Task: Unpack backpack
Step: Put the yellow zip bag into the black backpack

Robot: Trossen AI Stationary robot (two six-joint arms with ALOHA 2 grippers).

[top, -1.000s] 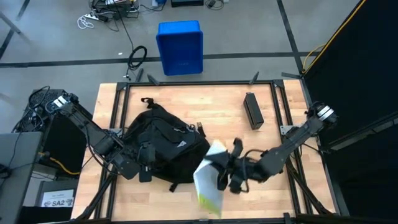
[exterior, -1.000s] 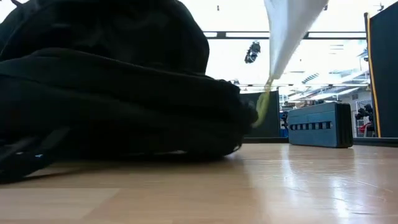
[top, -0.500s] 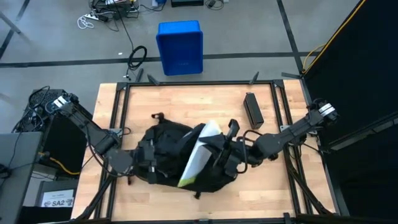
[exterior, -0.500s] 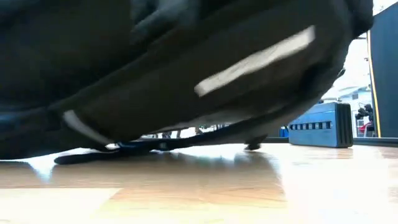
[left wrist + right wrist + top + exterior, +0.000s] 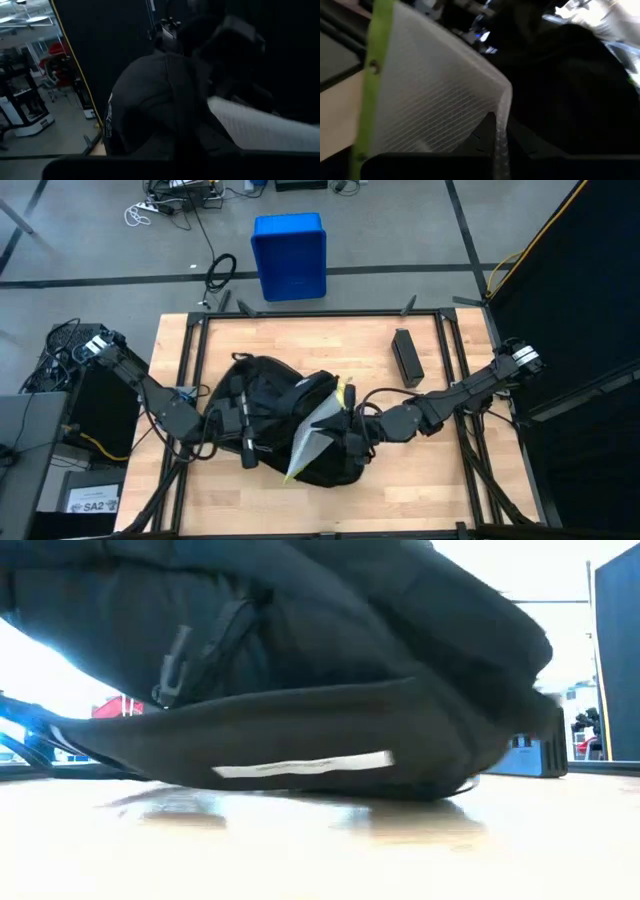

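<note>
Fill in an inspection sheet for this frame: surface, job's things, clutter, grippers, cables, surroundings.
Surface: wooden table, dark frame.
Job's things: black backpack mid-table; white mesh pouch with green edge on its right side.
Clutter: dark box at the table's back right.
Grippers: left gripper shut at the backpack's left; right gripper shut on the pouch.
Cables: loose cables on the floor behind.
Surroundings: blue bin on the floor.

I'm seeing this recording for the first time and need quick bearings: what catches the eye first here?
A large black backpack slumps mid-table, with a gripper at each side: the left gripper is shut on its left side, and the right gripper is shut at its right end. There a white mesh pouch with a lime-green edge sticks out. A dark rectangular box lies at the table's far right, and a blue bin stands on the floor beyond.
</note>
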